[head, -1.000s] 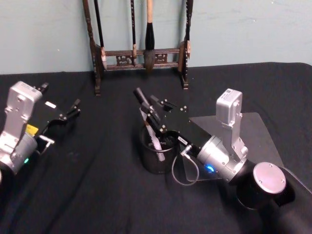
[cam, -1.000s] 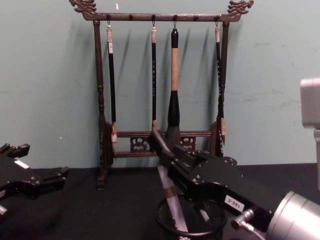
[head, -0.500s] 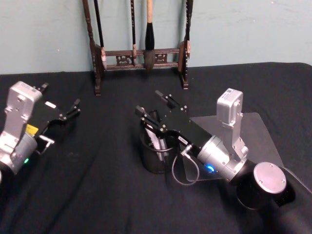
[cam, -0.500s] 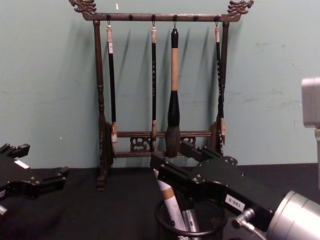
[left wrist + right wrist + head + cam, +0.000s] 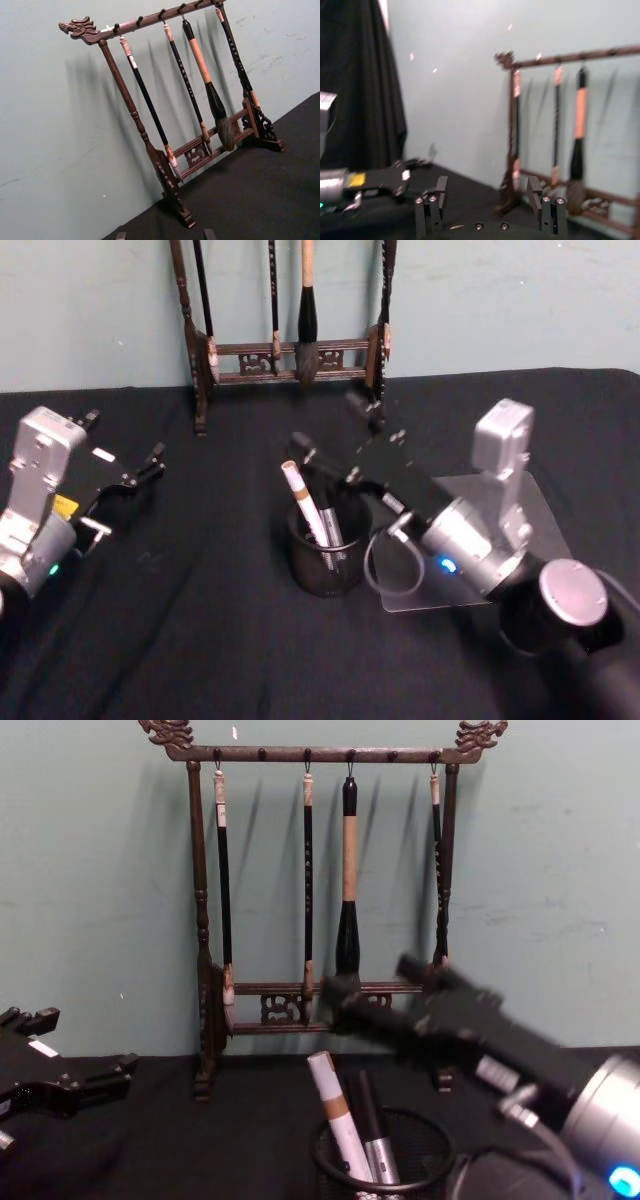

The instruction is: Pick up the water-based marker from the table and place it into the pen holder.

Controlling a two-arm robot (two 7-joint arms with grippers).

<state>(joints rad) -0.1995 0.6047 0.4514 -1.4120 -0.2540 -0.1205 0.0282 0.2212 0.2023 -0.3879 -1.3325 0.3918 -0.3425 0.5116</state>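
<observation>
Two pens stand in the pen holder [image 5: 325, 550], the round black mesh cup near the middle of the black table [image 5: 200, 640]: a white-bodied pen with a tan band near its top, leaning toward the robot's left with its upper end above the rim, and the water-based marker, dark-capped with a silver barrel [image 5: 372, 1145], just beside it. The right gripper [image 5: 335, 436] hangs above and behind the cup, apart from the marker, its fingers spread wide and holding nothing; the right wrist view shows the two fingers [image 5: 436, 200] parted with empty space between them. The left gripper [image 5: 150, 462] is parked well off to the left side of the table, fingers parted and empty. Behind the cup stands the wooden brush rack [image 5: 320, 880] with its hanging brushes. Judged from this arrangement, the placing step is done: the marker rests inside the holder and is released. What appears left is only for the right arm to draw clear of the cup.
</observation>
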